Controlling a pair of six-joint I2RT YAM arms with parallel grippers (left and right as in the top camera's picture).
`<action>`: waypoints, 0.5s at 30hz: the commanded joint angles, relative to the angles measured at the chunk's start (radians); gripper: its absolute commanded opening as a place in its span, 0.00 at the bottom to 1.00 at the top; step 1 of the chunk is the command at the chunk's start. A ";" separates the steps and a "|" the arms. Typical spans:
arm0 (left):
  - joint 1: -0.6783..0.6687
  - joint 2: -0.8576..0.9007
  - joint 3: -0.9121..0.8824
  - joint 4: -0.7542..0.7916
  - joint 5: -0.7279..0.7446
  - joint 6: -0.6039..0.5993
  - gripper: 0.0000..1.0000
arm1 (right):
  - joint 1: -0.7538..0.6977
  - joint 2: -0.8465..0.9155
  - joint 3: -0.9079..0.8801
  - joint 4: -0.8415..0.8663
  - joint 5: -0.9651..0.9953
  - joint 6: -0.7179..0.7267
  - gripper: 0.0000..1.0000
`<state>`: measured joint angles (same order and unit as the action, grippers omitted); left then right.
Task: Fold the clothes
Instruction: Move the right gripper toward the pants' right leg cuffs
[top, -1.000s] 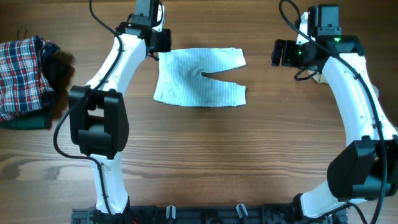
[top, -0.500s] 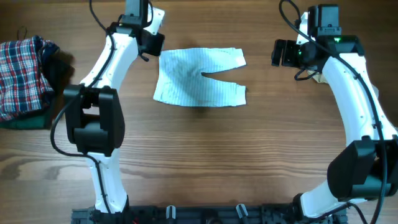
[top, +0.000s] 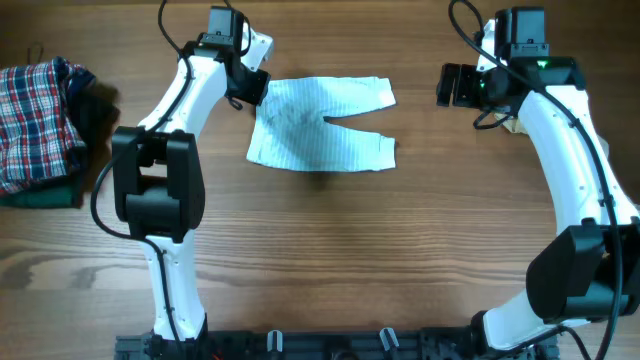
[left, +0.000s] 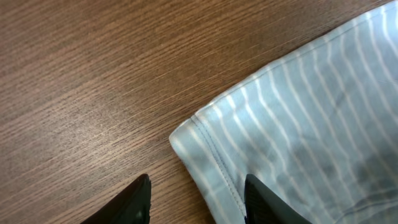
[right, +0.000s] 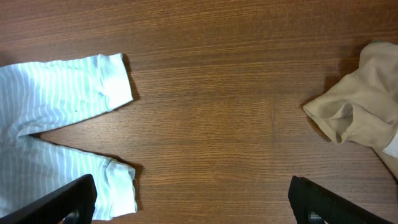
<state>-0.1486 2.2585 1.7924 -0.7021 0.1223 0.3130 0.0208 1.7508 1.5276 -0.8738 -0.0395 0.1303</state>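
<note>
Overhead view shows the striped pants lying flat on the tabletop, toward the back. The left fingers are partly apart over one corner of the pants and hold nothing. The right fingers are wide apart and empty, between the pants and a tan cloth.

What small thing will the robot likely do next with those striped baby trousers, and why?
Probably lower and close the left gripper on the waistband corner. The striped trousers lie flat and spread out, that corner sits just ahead of its open fingers, and nothing is held yet, so a fold needs a grip first.
</note>
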 joint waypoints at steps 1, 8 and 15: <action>-0.002 -0.042 0.002 -0.002 0.019 -0.086 0.48 | -0.002 0.007 0.002 0.003 0.020 0.001 1.00; -0.003 -0.106 0.001 0.010 0.019 -0.069 0.65 | -0.002 0.007 0.002 0.003 0.020 0.001 1.00; 0.005 -0.026 0.001 0.051 0.015 0.025 0.68 | -0.002 0.007 0.002 0.003 0.020 0.001 1.00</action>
<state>-0.1486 2.1838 1.7927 -0.6876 0.1287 0.3008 0.0208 1.7508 1.5276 -0.8738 -0.0395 0.1303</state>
